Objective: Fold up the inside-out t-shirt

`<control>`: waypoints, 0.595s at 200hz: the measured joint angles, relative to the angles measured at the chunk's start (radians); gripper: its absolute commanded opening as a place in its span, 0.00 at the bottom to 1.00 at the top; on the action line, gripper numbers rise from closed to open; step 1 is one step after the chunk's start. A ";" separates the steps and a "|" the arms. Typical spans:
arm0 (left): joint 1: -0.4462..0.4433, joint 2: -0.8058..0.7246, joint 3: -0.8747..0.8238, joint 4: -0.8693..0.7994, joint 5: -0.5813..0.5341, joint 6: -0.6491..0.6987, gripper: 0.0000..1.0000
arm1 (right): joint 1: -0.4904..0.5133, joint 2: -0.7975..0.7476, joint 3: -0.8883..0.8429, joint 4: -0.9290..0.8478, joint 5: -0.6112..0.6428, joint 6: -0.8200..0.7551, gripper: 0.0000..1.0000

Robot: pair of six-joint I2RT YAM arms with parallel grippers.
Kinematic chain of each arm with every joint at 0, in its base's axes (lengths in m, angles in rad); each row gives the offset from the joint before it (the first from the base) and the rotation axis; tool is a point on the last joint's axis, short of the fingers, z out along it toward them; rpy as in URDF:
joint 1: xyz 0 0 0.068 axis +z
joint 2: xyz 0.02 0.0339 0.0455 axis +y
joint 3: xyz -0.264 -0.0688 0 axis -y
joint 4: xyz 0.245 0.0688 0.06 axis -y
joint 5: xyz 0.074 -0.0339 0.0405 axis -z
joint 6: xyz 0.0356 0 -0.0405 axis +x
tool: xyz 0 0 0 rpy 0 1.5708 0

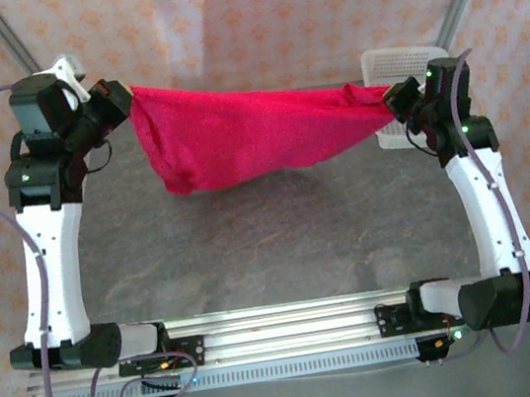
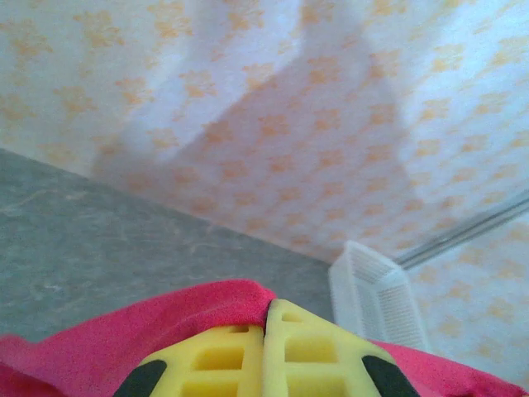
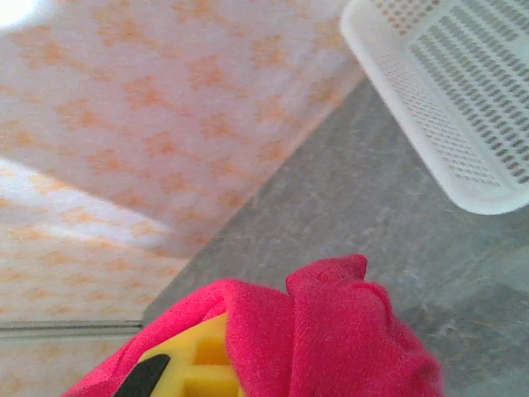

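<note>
Left gripper (image 1: 122,94) is up at the far left, jaws pressed together on one end of the shirt (image 1: 256,138). Left wrist view: yellow fingers (image 2: 235,356) meet with no gap, red cloth bunched around the tips.

Shirt hangs in the air between the two arms, strung across the far half of the table (image 1: 282,246). Top edge is roughly taut and dips slightly toward the right. Most of the cloth droops on the left side, lowest fold left of centre. It narrows to a twisted point at the right. Can't tell if the lowest fold touches the table.

Right gripper (image 1: 393,97) is at the far right, pinching the narrow end. Right wrist view: cloth wraps over the tips, one yellow finger (image 3: 194,368) peeks out underneath, jaw gap covered.

White perforated basket (image 1: 393,67) sits on the table just behind the right gripper, at the far right corner. Patterned backdrop (image 1: 267,8) behind everything.
</note>
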 measured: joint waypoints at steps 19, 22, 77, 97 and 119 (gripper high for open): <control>0.004 -0.005 0.024 -0.002 0.021 -0.020 0.00 | 0.000 -0.021 0.070 -0.029 -0.029 0.004 0.00; 0.005 -0.004 0.029 -0.002 0.024 -0.023 0.00 | 0.000 -0.024 0.082 -0.035 -0.032 0.005 0.00; 0.019 0.003 0.229 -0.034 0.064 -0.029 0.00 | 0.000 -0.139 0.277 -0.094 -0.047 0.004 0.00; 0.019 0.019 0.247 -0.030 0.068 -0.027 0.00 | -0.002 -0.156 0.275 -0.096 -0.046 0.004 0.00; 0.018 0.100 0.244 -0.010 0.094 -0.026 0.00 | -0.002 -0.132 0.205 -0.065 -0.046 0.013 0.00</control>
